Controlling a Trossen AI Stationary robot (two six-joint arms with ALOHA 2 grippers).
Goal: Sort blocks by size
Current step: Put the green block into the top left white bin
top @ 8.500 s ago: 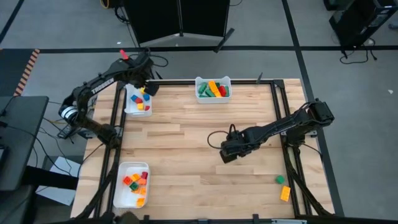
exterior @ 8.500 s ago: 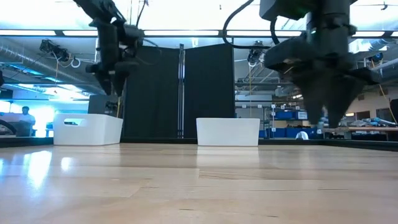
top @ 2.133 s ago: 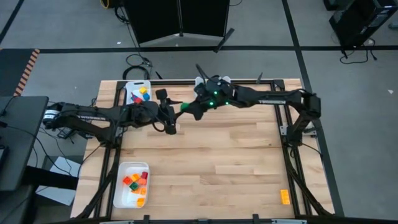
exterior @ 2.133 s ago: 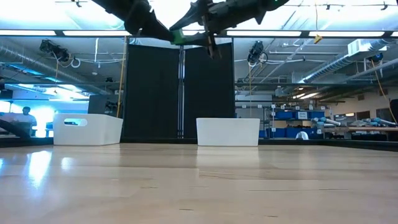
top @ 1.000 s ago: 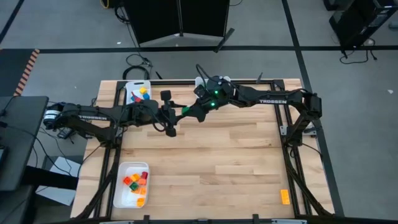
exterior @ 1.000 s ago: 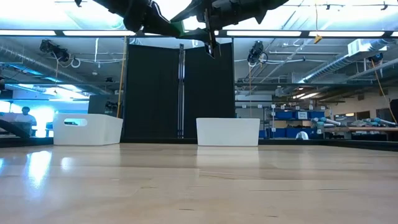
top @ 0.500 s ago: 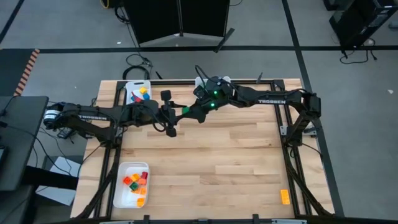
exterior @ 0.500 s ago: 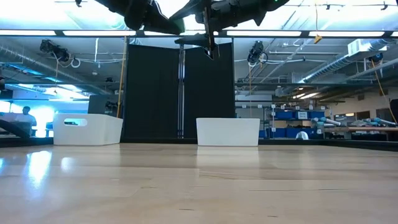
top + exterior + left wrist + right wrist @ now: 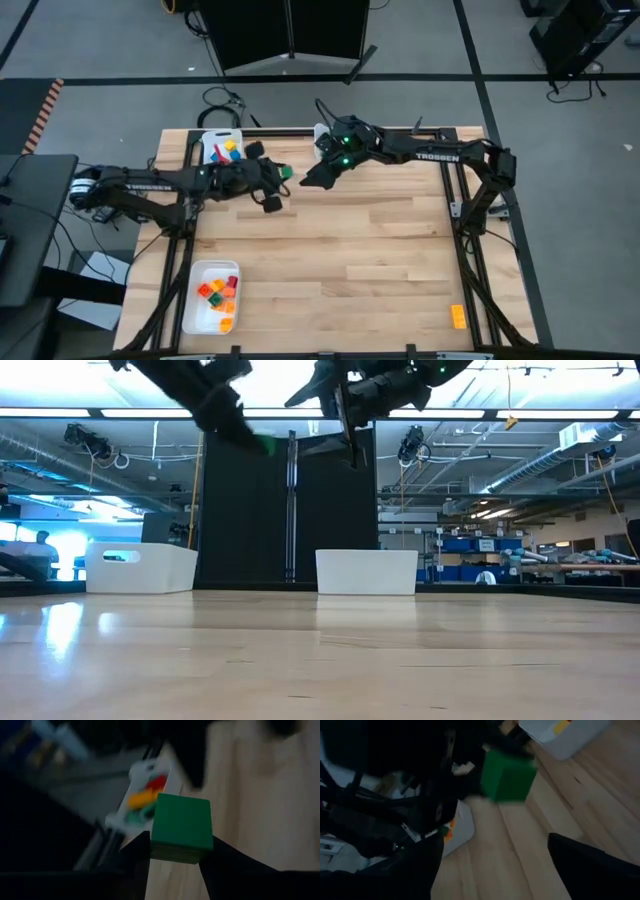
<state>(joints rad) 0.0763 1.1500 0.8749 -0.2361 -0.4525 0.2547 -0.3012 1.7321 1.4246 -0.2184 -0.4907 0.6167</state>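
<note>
A green block (image 9: 285, 171) hangs high over the table's far middle, and my left gripper (image 9: 277, 178) is shut on it; the low view shows the block (image 9: 265, 442) at that gripper's tip. My right gripper (image 9: 318, 178) stands open a short way to the block's right, touching nothing. In the right wrist view the block (image 9: 507, 775) is ahead of the spread fingers, clear of them. An orange block (image 9: 458, 316) lies flat on the table at the near right. My left gripper pinches the green block between its two fingers by two opposite sides, at the end nearest the gripper (image 9: 160, 851). The fingers come from the table's left, slanting a little downward. The block sticks out ahead of them, lifted well clear of the table.
A white tray (image 9: 208, 160) with small coloured blocks stands at the far left. Another white tray (image 9: 320, 131) at the far middle is mostly hidden under my right arm. A third tray (image 9: 195, 300) with red and orange blocks sits at the near left.
My right gripper has moved left and toward the table's far side, opened and let go of the green block. My left gripper has taken the block, turned and risen a little.
</note>
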